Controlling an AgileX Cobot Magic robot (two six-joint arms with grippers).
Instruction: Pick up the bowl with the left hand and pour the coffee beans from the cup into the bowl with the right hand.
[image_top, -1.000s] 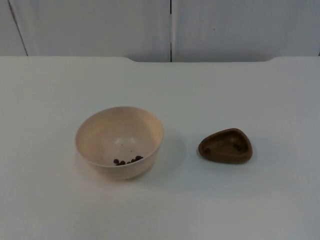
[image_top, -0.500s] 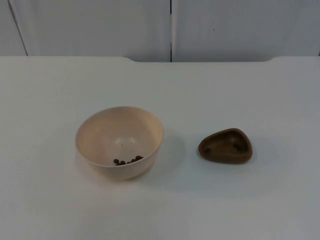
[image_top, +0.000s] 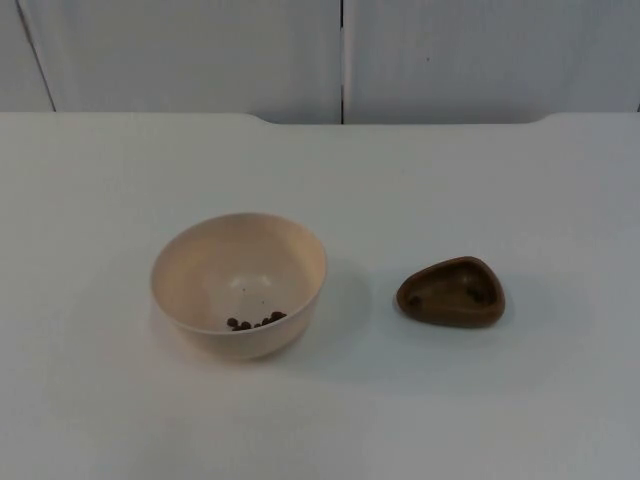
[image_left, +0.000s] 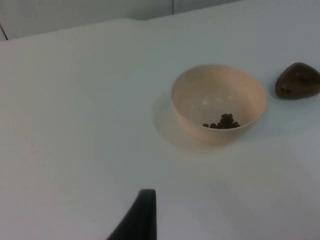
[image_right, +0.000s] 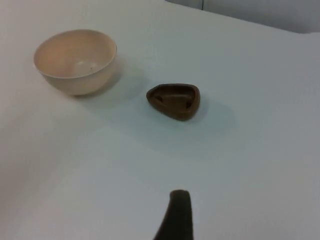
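cream bowl stands upright on the white table, a small cluster of coffee beans lying against its inner wall on the side away from the grey partition wall. brown cup, low and roughly triangular, sits on the table beside the bowl, apart from it, nothing touching it. left gripper waits back from the bowl, one black fingertip seen; right gripper waits back from the cup, likewise. cannot tell of either whether it is parted or closed.
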